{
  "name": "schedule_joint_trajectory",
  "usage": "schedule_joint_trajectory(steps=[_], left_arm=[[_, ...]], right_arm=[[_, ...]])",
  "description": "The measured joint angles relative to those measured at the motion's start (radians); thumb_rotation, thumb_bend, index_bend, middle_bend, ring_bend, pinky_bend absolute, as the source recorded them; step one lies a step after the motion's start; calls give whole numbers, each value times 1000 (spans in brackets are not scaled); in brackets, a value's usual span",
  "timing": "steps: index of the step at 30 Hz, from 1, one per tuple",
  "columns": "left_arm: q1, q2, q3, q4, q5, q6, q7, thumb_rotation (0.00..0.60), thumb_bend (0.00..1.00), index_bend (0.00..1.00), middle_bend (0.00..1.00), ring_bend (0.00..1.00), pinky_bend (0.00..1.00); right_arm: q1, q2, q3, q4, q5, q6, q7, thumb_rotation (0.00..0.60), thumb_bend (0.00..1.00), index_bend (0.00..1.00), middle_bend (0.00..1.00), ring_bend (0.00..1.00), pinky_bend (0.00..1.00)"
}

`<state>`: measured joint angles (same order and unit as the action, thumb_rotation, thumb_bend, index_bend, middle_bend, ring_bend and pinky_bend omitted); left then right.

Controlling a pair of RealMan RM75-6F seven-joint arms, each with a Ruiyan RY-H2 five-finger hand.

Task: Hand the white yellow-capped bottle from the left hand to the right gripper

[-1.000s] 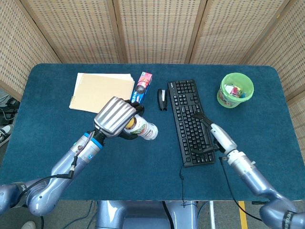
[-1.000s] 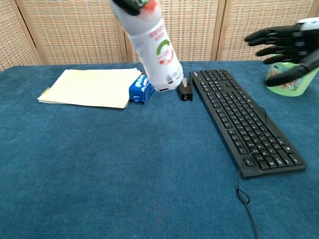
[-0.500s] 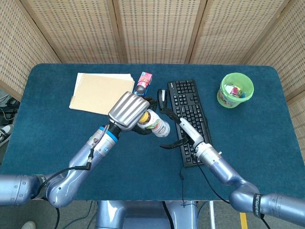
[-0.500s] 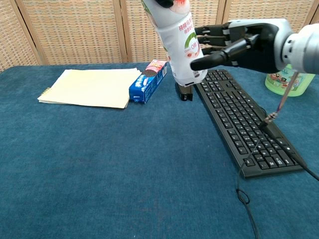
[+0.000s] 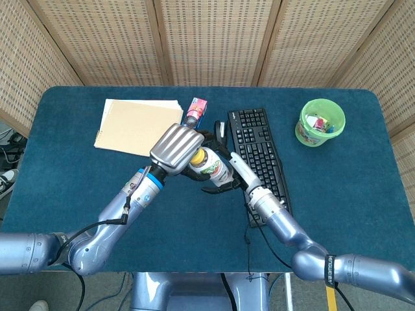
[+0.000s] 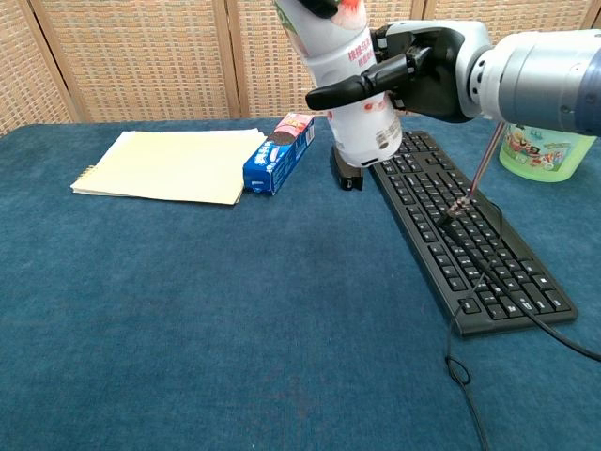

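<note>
The white yellow-capped bottle (image 5: 211,166) hangs over the table between both hands, its yellow cap tucked against my left hand (image 5: 177,149). That hand grips the bottle's cap end from above; in the chest view only its fingertips (image 6: 315,7) show at the top edge. The bottle (image 6: 364,117) tilts with its base down and to the right. My right hand (image 5: 225,173) cups the bottle's lower body. Its thumb (image 6: 349,91) lies straight across the front, its other fingers behind, and a firm grip does not show.
A black keyboard (image 5: 260,150) lies right of the hands, its cable looping toward the table's front edge (image 6: 458,368). A black stapler (image 6: 346,175), a blue snack box (image 5: 196,111) and a cream notepad (image 5: 137,124) lie behind. A green bucket (image 5: 321,122) stands at the far right.
My left hand carried the bottle right and slightly forward. My right hand swung in from over the keyboard and now wraps around the bottle's lower body.
</note>
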<state>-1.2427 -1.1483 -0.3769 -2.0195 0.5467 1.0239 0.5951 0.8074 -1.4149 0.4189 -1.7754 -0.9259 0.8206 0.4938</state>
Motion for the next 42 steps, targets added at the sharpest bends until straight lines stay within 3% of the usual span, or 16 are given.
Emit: schedule_joint_trajectory(steps=[6,8,10,12,15,18,23,25,27,29,34,42], left_arm=[[-7,-10,5,3,10,15,-12,600,431,685,551,530,633],[-10,-20,8,6,11,18,-18,600,432,685,551,531,633],[-12,-24,9,6,13,22,-19,600,432,685,551,531,633],[-14,-28,10,7,14,24,-27,600,431,685,551,530,633],[-16,-33,14,11,17,27,-33,600,424,672,550,530,633],[-16,-36,16,12,18,27,-38,600,382,599,484,505,609],[-13,-32,14,7,17,12,-68,600,266,316,198,292,488],[-11,-24,14,3,19,2,-75,600,172,114,47,120,271],[-9,-14,16,-3,26,-6,-78,600,87,19,0,26,91],[-6,-6,17,-8,31,-12,-84,600,20,0,0,0,5],[21,42,-5,-47,60,-18,-143,600,0,0,0,0,0],[162,273,-18,-166,153,-9,-225,600,0,0,0,0,0]], right_arm=[[23,-46,2,4,98,72,-109,600,3,537,427,264,36],[26,-57,3,6,115,94,-131,600,64,614,495,365,179],[26,-66,8,4,134,115,-149,600,231,662,537,487,443],[25,-67,13,1,143,122,-153,600,388,682,546,561,626],[16,-60,25,-8,144,103,-139,600,582,699,551,601,773],[6,-44,34,-16,138,76,-118,600,670,700,551,605,819],[-8,-30,43,-20,125,53,-92,600,727,708,554,613,864],[-15,-25,48,-21,123,42,-77,600,732,709,555,616,871],[-20,-21,51,-22,120,36,-66,600,736,710,555,616,871],[-25,-18,55,-23,117,32,-56,600,739,710,555,616,871],[-46,0,66,-25,116,16,-19,600,748,715,557,620,878],[-79,33,67,-41,107,18,-8,600,752,717,559,620,878]])
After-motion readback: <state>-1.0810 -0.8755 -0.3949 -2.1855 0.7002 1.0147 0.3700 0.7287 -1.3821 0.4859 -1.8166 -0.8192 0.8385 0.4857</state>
